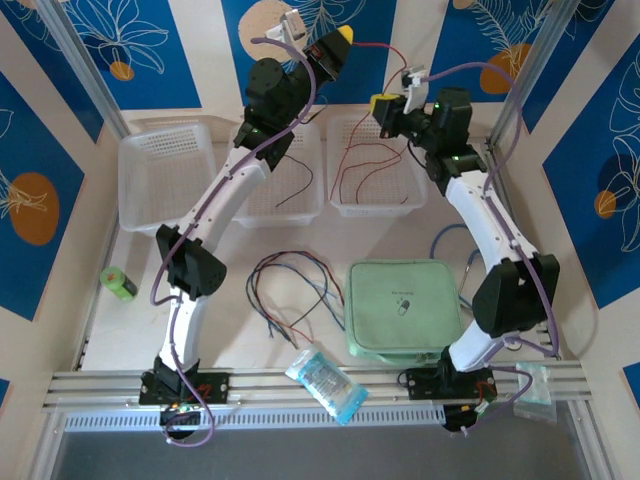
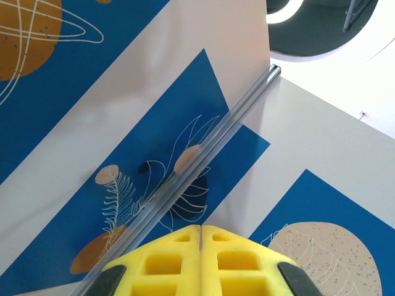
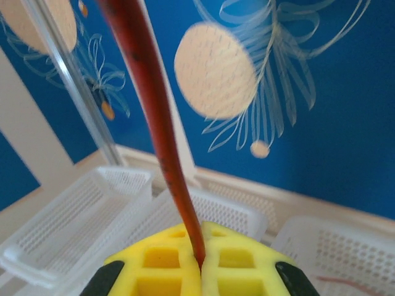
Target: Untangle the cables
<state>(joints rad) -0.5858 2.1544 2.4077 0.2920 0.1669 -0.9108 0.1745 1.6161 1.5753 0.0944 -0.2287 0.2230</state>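
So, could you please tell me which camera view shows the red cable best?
The top external view: the red cable runs from beside the left gripper to the right gripper, then loops into a basket. The right wrist view gives a blurred stretch pinched between its fingers.

Count over the bench [image 1: 300, 235]:
- Arms: 2, namely left arm [image 1: 225, 190] and right arm [image 1: 490, 225].
- Claws: 2, namely left claw [image 1: 343, 36] and right claw [image 1: 382, 103].
- White baskets: 3, namely left basket [image 1: 160, 190], middle basket [image 1: 265, 208] and right basket [image 1: 378, 210].
- Green pouch [image 1: 405, 310]: 1.
- Clear packets: 2, namely centre packet [image 1: 325, 378] and right-end packet [image 1: 537, 385].
- Green cylinder [image 1: 118, 283]: 1.
- Red cable [image 1: 378, 47] aloft: 1.
- Cable tangle [image 1: 290, 290]: 1 (red, black and blue-grey strands; separate wires not countable).
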